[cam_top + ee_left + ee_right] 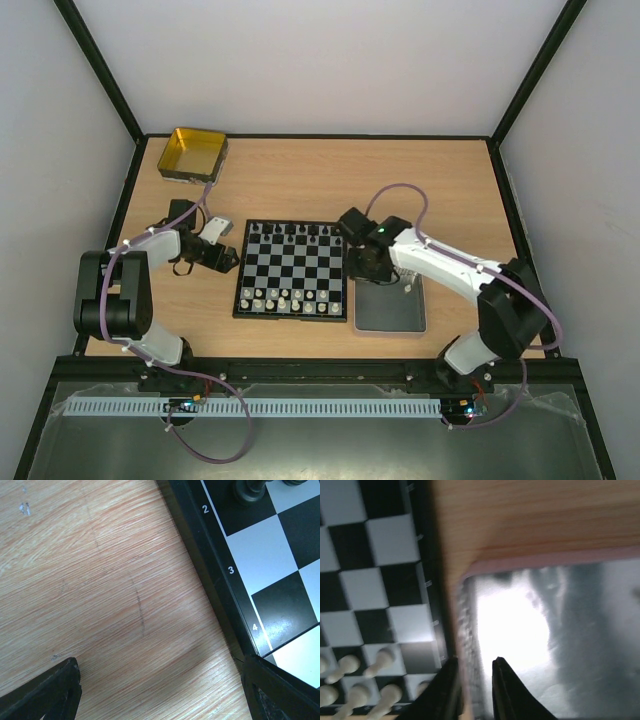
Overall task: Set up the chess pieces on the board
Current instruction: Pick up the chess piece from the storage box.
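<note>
The board (290, 270) lies mid-surface (300, 170) between the two arms. Black pieces (295, 231) stand along its far row and white pieces (290, 298) fill its two near rows. The left hand (222, 255) sits low just off the board's left edge. In the wrist view the left hand (160, 662) has its fingers (50, 692) spread wide with nothing between them but bare wood (100, 580), and the right finger overlaps the board's dark border (210, 555) by the numbers. Two black pieces show at the top of that view. The right hand (362, 268) hangs over the board's right edge, where it meets the far left corner of the grey tray (390, 312). Seen from its wrist, the right hand (475, 660) has its fingers (451, 690) parted only a little. They hold nothing that shows, and the tray's left rim (467, 630) lies in the gap below them. The board (370, 580) is to the left of that hand, and white pawns (380, 660) stand near the left finger without touching it. The tray floor (580, 605) is blurred and glaring. A yellow tin (193, 153) sits at the far left corner, well apart from both hands.
</note>
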`<action>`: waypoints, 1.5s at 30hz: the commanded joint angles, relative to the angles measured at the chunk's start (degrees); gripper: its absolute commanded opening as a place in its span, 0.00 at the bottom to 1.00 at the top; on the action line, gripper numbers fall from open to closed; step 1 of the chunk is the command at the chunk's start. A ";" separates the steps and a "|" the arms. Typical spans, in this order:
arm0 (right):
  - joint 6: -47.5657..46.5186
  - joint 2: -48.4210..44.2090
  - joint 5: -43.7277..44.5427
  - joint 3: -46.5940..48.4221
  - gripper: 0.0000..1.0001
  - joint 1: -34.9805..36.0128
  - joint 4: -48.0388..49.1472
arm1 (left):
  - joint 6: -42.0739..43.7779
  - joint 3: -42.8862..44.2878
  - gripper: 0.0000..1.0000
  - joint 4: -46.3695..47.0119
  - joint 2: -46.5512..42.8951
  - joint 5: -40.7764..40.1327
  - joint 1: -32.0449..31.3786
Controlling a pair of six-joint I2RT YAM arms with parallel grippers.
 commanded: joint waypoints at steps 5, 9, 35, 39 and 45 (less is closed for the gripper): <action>-3.77 -8.83 1.43 -8.93 0.30 -15.44 -0.79 | 0.32 -0.38 0.87 -2.68 0.82 0.52 -0.23; -5.23 -8.61 1.43 -11.74 0.32 -18.37 0.55 | 0.19 -0.41 0.87 -2.62 0.67 0.34 -0.23; -8.80 -7.42 -1.02 -20.38 0.10 -26.52 8.22 | 0.15 -0.32 0.87 -2.68 1.28 -0.09 -0.23; -9.37 -7.31 -0.81 -19.82 0.02 -26.58 7.41 | 0.16 -0.39 0.87 -2.68 1.37 -0.11 -0.23; -9.98 -9.63 0.66 -16.89 0.02 -26.55 4.33 | 0.15 -0.33 0.88 -2.70 1.41 0.02 -0.29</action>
